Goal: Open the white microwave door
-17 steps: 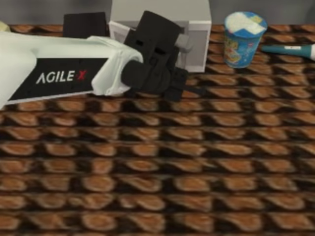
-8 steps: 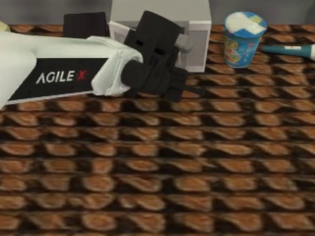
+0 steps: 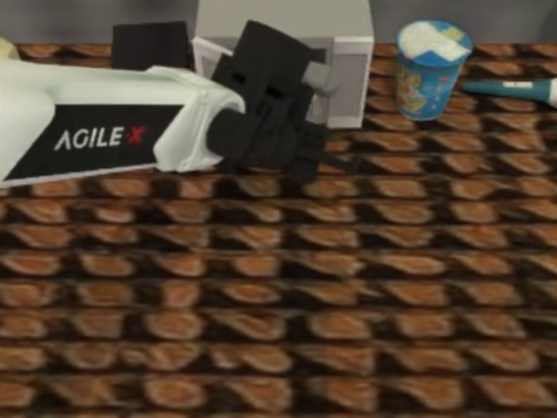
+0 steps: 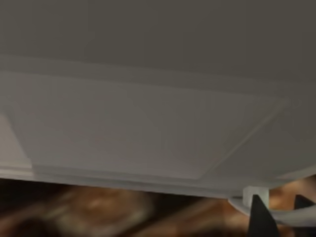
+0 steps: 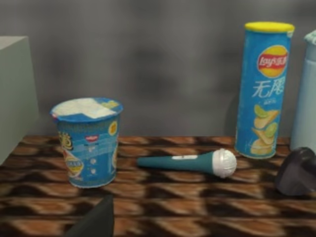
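Left gripper at white microwave door handle (fingertips straddle bar, whether pinching cannot tell), door slightly ajar on white microwave.

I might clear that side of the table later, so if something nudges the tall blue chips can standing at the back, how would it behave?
The chips can stands upright, tall and narrow, so a push near its yellow lid would probably tip it. Its round body would likely roll once down, perhaps toward the teal microphone lying close beside it. It looks smooth and probably light.
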`<control>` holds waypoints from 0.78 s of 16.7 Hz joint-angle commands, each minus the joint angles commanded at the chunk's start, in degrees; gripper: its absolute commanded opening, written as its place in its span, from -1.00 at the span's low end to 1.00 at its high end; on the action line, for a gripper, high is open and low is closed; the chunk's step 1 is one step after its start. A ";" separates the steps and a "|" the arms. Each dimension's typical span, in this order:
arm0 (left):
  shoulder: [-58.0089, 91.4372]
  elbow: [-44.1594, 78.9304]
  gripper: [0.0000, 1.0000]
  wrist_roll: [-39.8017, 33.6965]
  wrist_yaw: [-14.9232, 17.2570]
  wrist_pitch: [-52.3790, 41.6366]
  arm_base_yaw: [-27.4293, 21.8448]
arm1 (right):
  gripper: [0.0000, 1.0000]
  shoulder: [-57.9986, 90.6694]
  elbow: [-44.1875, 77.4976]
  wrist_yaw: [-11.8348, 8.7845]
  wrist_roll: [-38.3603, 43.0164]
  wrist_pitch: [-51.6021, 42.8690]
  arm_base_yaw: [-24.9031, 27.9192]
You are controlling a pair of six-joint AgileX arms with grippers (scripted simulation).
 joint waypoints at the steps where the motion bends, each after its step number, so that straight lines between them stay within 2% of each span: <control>1: -0.28 -0.45 -1.00 0.55 0.33 0.17 0.25 | 1.00 0.00 0.00 0.00 0.00 0.00 0.00; 13: -0.51 -0.92 -1.00 1.10 0.67 0.30 0.49 | 1.00 0.00 0.00 0.00 0.00 0.00 0.00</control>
